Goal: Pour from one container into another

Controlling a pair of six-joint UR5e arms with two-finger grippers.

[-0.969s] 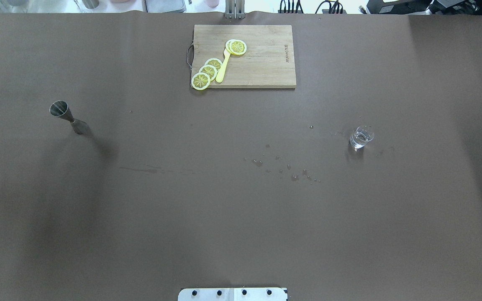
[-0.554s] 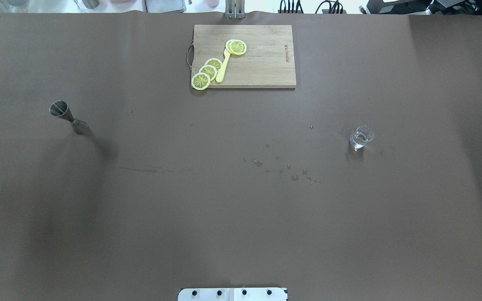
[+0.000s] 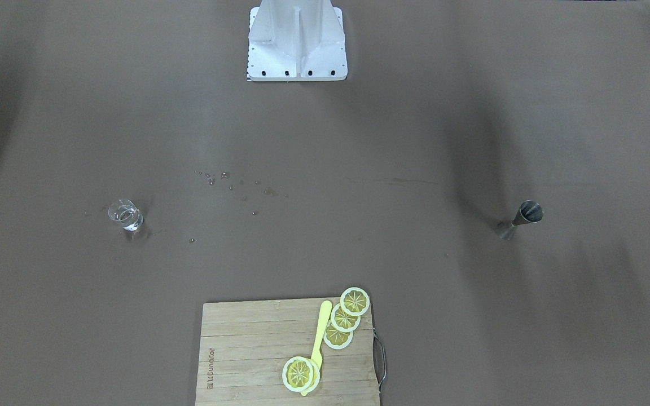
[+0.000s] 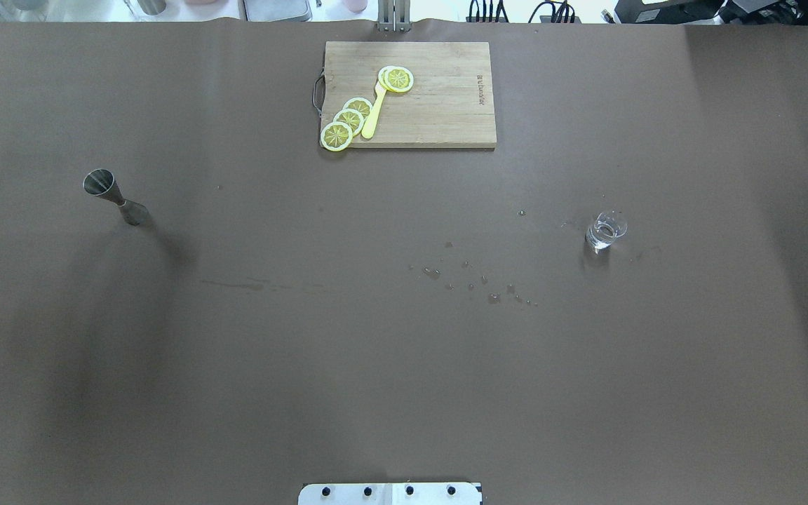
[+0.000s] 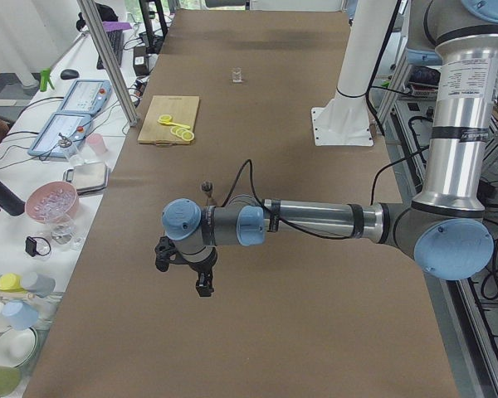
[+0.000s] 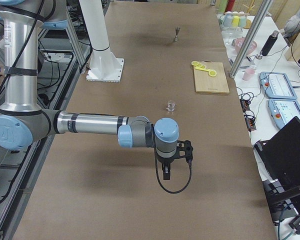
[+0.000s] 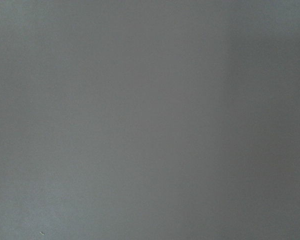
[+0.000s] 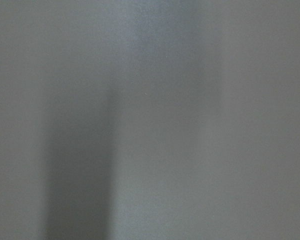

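No shift; tumbler (image 4: 606, 230) seemingly well beyond right pincer (image 6: 165, 176)

I am counting one glass tumbler (image 4: 606, 230), sitting at three o'clock on the table (image 4: 306, 386) in the overhead view, and one steel jigger (image 4: 115, 198) at nine o'clock. One wooden cutting board (image 4: 439, 105) is lying at twelve o'clock. It is carrying one yellow knife (image 4: 372, 116) and what I am reading as five lemon slices (image 4: 350, 120): three overlapping in a row at the board's eight o'clock, two stacked at its eleven o'clock. I am carrying two grippers: one left gripper (image 5: 203, 288) and one right gripper (image 6: 166, 176). The water droplets (image 4: 494, 297) are proving too small to number.
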